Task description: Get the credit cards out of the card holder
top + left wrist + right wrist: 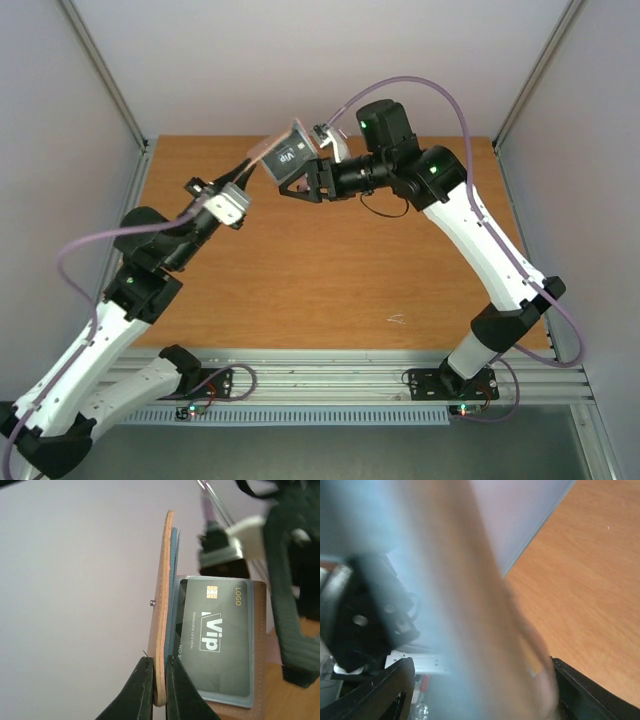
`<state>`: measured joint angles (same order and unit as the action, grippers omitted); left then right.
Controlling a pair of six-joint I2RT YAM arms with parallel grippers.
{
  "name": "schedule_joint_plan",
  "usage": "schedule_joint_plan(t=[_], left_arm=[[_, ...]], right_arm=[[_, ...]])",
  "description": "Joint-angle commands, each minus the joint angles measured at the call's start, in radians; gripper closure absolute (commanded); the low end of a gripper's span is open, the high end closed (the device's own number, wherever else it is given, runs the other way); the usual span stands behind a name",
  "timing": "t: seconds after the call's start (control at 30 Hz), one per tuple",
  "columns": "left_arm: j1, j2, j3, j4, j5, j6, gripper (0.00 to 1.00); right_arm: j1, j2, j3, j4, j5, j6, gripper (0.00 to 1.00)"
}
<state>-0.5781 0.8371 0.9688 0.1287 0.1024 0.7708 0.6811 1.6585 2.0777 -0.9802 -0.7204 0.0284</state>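
The card holder hangs open in the air above the far part of the table. My left gripper is shut on the lower edge of its pink-brown flap. The other flap shows its pale blue inside, with a black credit card marked "Vip" sitting in the clear pocket. In the top view the black card faces the camera. My right gripper is right beside the holder. In the right wrist view its fingers stand wide apart, with a blurred flap of the holder between them.
The orange-brown table lies below both arms. A small pale scrap lies on it near the front right. Grey walls close in the back and both sides, and a metal rail runs along the near edge.
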Motion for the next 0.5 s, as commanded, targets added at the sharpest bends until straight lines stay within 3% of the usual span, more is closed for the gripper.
schedule_joint_plan(t=[0.0,0.17,0.33,0.4,0.47], left_arm=[[0.001,-0.061,0.092,-0.174,0.0,-0.537,1.0],[0.003,-0.095,0.1,-0.197,0.05,-0.749,1.0],[0.015,-0.114,0.1,-0.207,0.059,-0.889,1.0],[0.024,-0.12,0.1,-0.208,0.071,-0.926,1.0],[0.032,-0.124,0.098,-0.211,0.082,-0.972,1.0]], right_arm=[[0.003,-0.089,-0.171,0.294,-0.027,0.034,0.27],[-0.005,-0.119,-0.267,0.466,0.021,0.085,0.24],[-0.009,-0.131,-0.325,0.69,-0.135,0.121,0.22],[-0.009,-0.134,-0.344,0.732,-0.143,0.132,0.31],[-0.011,-0.138,-0.361,0.755,-0.127,0.137,0.51]])
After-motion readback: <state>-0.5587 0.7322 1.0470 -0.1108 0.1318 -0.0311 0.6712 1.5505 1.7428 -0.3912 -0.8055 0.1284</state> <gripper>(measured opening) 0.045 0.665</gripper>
